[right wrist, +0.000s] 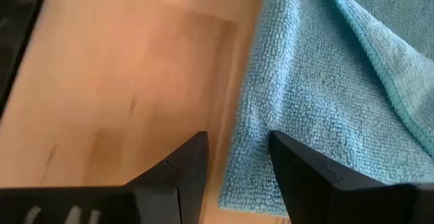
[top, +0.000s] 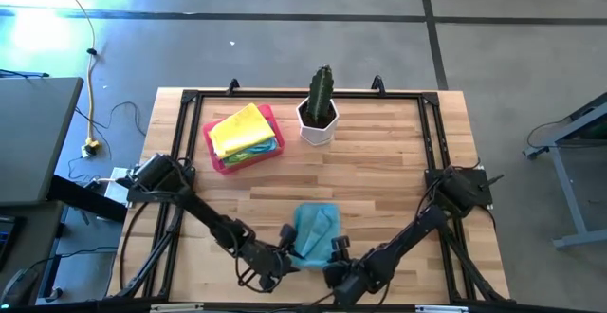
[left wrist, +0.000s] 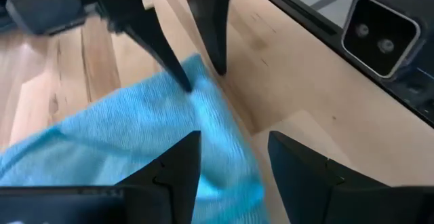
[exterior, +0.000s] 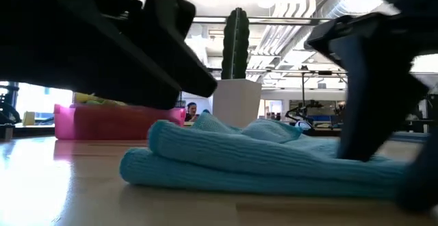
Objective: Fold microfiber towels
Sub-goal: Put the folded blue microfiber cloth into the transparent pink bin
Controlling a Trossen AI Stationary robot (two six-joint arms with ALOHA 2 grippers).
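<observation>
So the light blue towel (top: 315, 231) is lying folded over and a bit rumpled near the middle of the desk's (top: 379, 175) front edge, with both arms crowding it. The left pincer (top: 287, 247) is down at the towel's left front corner, fingers spread apart with nothing between them; one finger sits over the cloth's edge, the other over bare wood. The right pincer (top: 337, 252) is at the towel's right front corner, also parted. In its own wrist view the fingers (right wrist: 308, 176) straddle the towel's border and aren't pinching it.

Back toward the rear left corner of the desk there's the pink tray (top: 220, 158) with more towels piled in it, a yellow towel (top: 239, 130) on top and bits of green and blue peeking out at the side. A cactus in a white pot (top: 319, 112) stands just beside the tray, near the middle of the rear edge.
</observation>
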